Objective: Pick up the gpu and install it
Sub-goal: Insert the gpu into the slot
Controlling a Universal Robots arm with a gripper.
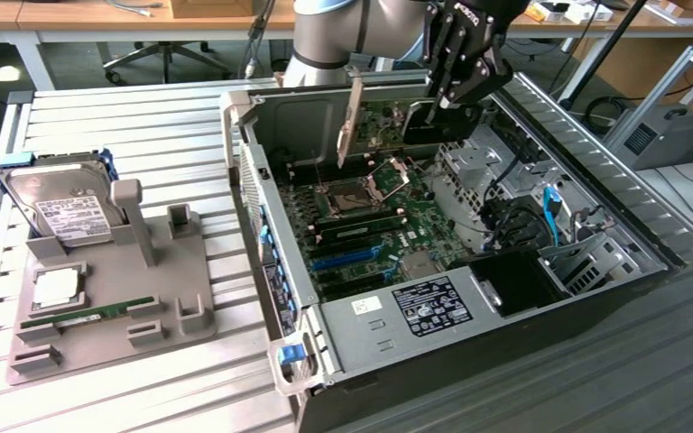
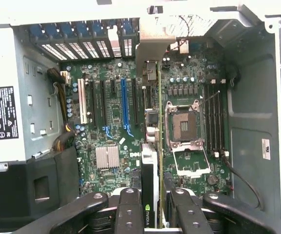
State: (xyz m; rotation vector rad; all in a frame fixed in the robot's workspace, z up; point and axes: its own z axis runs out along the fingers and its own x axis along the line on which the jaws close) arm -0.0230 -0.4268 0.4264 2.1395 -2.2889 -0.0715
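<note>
1. The arm [image 1: 328, 32] reaches down over the far end of the open computer case [image 1: 322, 347], which lies on a slatted metal desk [image 1: 130, 117].
2. The jaws are closed on the gpu [image 1: 429, 124], one finger on each face, gripping it by its upper edge.
3. The card hangs on edge above the motherboard [image 1: 364, 225]. Its silver bracket [image 1: 353, 117] points down on the exterior view's left.
4. From the wrist camera, the gpu [image 2: 150, 183] is seen edge-on. It runs alongside the expansion slots, between the blue slot [image 2: 124, 105] and the CPU socket [image 2: 184, 129].
5. Its lower edge does not touch the board.
6. On the exterior view's left, close beside the case, a grey tray [image 1: 166, 298] holds a hard drive [image 1: 64, 203] and a memory stick [image 1: 87, 313].
</note>
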